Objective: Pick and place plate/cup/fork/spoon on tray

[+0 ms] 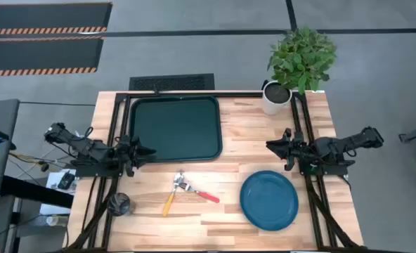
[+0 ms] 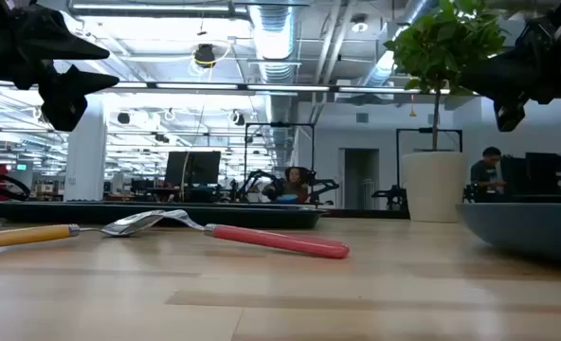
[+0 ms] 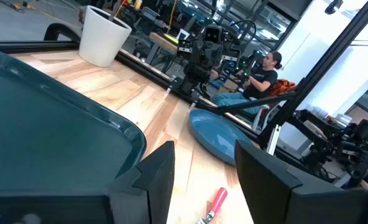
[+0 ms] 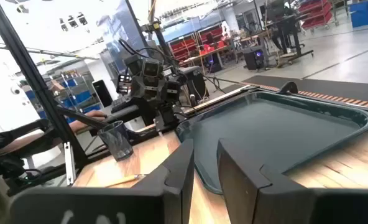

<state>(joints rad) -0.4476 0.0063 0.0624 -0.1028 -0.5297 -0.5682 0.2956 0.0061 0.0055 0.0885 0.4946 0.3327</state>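
The dark green tray (image 1: 176,128) lies at the table's far left-centre. The teal-blue plate (image 1: 269,200) lies flat at the near right. The red-handled fork (image 1: 206,195) and the orange-handled spoon (image 1: 169,204) lie on the wood near the front centre, their metal ends crossing. The small dark cup (image 1: 120,204) stands upright at the near left. My left gripper (image 1: 146,151) hovers open by the tray's near-left corner. My right gripper (image 1: 271,145) hovers open, with a narrow gap, right of the tray and above the table. Both are empty.
A white pot with a green plant (image 1: 277,97) stands at the far right corner. Black frame rails (image 1: 117,140) run along the table's left and right sides. Bare wood lies between the tray and the plate. People sit in the room behind the table.
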